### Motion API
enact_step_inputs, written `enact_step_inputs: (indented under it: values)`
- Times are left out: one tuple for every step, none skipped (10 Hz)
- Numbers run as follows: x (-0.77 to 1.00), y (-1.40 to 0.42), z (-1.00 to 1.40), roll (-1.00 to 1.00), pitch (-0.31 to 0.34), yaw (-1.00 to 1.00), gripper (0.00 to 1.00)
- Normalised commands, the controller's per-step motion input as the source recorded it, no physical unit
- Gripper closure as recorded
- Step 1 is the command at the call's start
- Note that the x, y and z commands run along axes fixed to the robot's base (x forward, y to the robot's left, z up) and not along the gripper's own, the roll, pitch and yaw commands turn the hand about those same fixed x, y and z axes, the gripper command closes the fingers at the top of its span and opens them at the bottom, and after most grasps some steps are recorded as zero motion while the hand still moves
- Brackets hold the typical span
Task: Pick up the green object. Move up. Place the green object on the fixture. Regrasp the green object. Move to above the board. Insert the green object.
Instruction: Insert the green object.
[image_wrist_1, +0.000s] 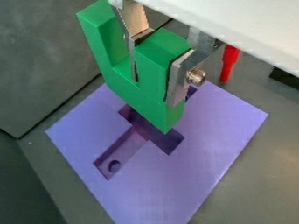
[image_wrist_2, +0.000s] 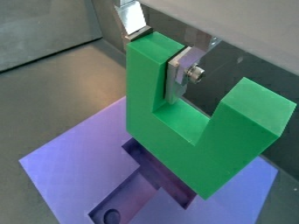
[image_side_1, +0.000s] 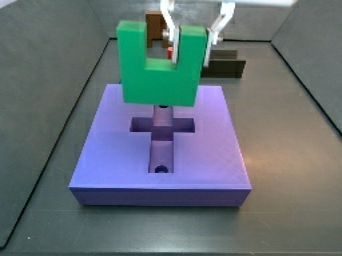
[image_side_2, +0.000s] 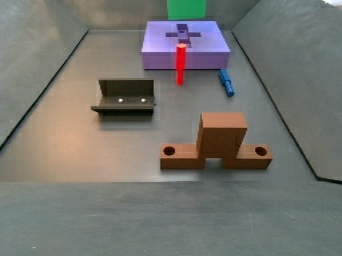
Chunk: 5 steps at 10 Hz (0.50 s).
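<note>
Nearest in a side view: brown stand (image_side_2: 215, 144), then fixture (image_side_2: 124, 97) at 10 o'clock from it. Farther back, red peg (image_side_2: 181, 59), blue piece (image_side_2: 227, 82), then board (image_side_2: 209, 52). Above the board's cross recess (image_side_1: 160, 127): green piece (image_side_1: 162, 66), upright, apparently clear of it. Gripper (image_wrist_1: 156, 59) clamped on one prong, fingers (image_wrist_1: 179, 77) pressing its sides.

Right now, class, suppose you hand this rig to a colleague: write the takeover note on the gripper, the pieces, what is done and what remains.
Gripper: shut on one arm of the green object, hanging above the board.
Green object: upright, notch upward, base just over the board's cross-shaped recess; not yet seated.
Fixture: empty, away from the board.
Done: pick-up, regrasp, move above the board.
Left: lower, insert, release.
</note>
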Motion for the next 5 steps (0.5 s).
enact_step_inputs:
  values:
    - [0.0,0.0,-0.26,0.02,0.0,0.08,1.0]
    - [0.0,0.0,-0.27,0.02,0.0,0.08,1.0]
    - [0.0,0.0,-0.26,0.07,0.0,0.06,1.0]
    - [0.02,0.0,-0.26,0.12,-0.011,0.03,1.0]
    - [0.04,0.0,-0.27,0.14,-0.01,0.03,1.0]
